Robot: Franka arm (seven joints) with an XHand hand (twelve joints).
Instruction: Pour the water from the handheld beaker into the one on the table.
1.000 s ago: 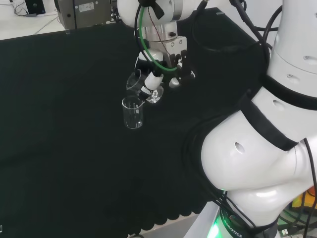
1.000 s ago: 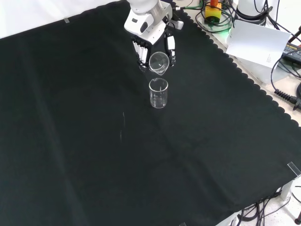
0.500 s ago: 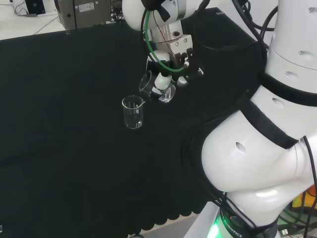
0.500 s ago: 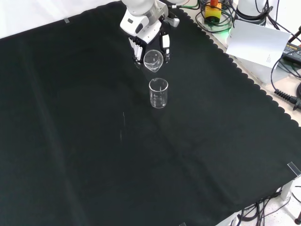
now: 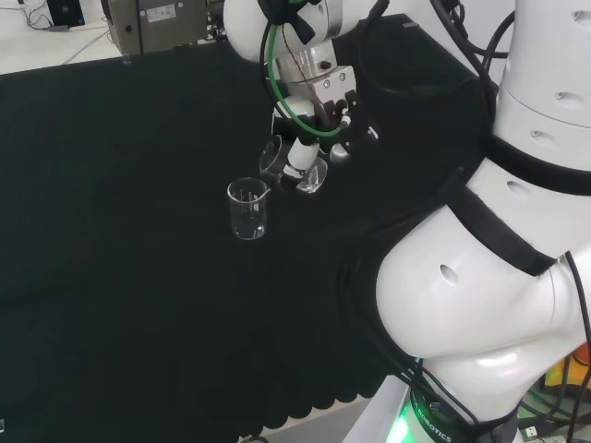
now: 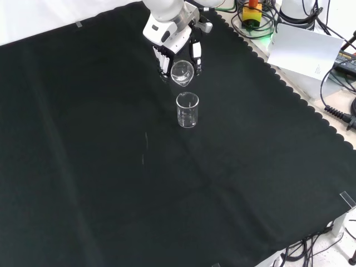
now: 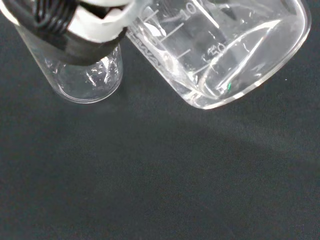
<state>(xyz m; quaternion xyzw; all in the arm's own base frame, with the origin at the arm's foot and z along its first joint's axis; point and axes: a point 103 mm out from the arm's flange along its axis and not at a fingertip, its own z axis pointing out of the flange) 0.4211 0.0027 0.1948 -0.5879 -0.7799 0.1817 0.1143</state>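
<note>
Front view, near to far: standing beaker (image 6: 187, 109) upright on the black-cloth worktop (image 6: 111, 183), contents hard to make out through the clear glass. Just beyond it at 11 o'clock, clear of its rim: handheld beaker (image 6: 182, 73), tilted with its mouth toward the camera. Hand (image 6: 177, 47) has its fingers curled round that beaker, which hides part of them. Wrist view: tilted beaker (image 7: 220, 55) holds some water, rim cut off at frame edge.
</note>
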